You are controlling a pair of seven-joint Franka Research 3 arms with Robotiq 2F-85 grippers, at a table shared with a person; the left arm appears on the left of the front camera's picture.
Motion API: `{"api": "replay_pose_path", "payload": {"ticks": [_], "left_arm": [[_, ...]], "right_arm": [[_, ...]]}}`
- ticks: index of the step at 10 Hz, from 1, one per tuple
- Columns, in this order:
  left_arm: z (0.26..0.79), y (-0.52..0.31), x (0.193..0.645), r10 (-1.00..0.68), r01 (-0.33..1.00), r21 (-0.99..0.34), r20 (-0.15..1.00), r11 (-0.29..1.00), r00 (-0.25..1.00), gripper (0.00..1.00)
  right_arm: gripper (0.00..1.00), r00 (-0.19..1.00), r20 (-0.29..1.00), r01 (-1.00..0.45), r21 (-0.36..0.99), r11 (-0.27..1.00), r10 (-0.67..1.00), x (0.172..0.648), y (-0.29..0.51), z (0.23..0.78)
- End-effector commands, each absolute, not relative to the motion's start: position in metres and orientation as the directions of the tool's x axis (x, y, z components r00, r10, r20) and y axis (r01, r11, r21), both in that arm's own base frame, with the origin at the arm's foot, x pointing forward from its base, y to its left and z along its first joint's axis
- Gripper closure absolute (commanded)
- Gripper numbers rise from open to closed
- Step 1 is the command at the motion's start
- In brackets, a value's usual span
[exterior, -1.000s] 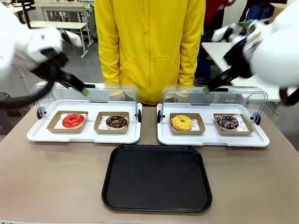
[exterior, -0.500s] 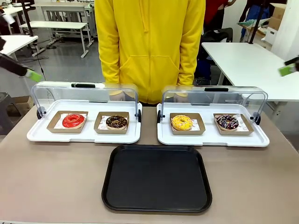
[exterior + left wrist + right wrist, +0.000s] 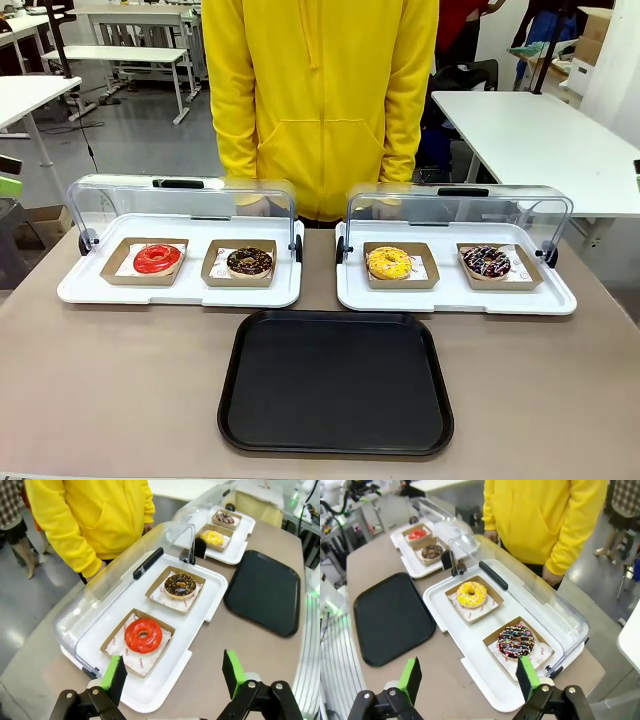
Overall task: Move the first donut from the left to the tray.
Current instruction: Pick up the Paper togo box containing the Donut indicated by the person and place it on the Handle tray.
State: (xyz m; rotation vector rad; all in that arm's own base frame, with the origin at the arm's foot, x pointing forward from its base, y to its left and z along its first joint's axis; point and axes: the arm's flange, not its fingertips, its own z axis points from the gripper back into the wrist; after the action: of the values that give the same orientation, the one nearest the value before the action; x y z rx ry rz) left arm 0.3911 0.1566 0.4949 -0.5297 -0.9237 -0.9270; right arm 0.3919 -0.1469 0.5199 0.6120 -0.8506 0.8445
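Observation:
The first donut from the left (image 3: 157,258), a glossy red ring in a brown cardboard holder, lies at the left end of the left white tray (image 3: 90,292). The black tray (image 3: 335,380) lies in front of the white trays, at the table's middle. In the left wrist view my left gripper (image 3: 174,677) hovers open above the table's left end, with the red donut (image 3: 143,635) below and just beyond its fingers and the black tray (image 3: 262,592) farther right. My right gripper (image 3: 469,677) is open above the right end, and the red donut (image 3: 417,533) is far off.
A chocolate donut (image 3: 249,261) sits beside the red one. The right white tray (image 3: 350,295) holds a yellow donut (image 3: 389,262) and a sprinkled chocolate donut (image 3: 486,261). Both clear lids (image 3: 180,198) stand hinged back. A person in a yellow hoodie (image 3: 320,100) stands at the far edge.
Both arms have drawn back out of the front view, the left one off to the left and the right one off to the right. The donuts and trays have not moved.

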Motion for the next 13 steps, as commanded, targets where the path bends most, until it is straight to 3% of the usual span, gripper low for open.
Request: {"api": "replay_pose_path", "payload": {"ticks": [1, 13], "left_arm": [[0.491, 0.160, 0.389, -0.430, 0.852, 0.007, 0.865, 0.523, 0.258, 0.00], [0.490, 0.166, 0.387, -0.428, 0.839, -0.013, 0.856, 0.543, 0.290, 0.00]], "right_arm": [[0.00, 0.381, 0.842, -0.836, 0.138, 0.531, 0.381, 0.394, -0.150, 0.520], [0.00, 0.430, 0.827, -0.816, 0.184, 0.547, 0.363, 0.392, -0.151, 0.508]]}}
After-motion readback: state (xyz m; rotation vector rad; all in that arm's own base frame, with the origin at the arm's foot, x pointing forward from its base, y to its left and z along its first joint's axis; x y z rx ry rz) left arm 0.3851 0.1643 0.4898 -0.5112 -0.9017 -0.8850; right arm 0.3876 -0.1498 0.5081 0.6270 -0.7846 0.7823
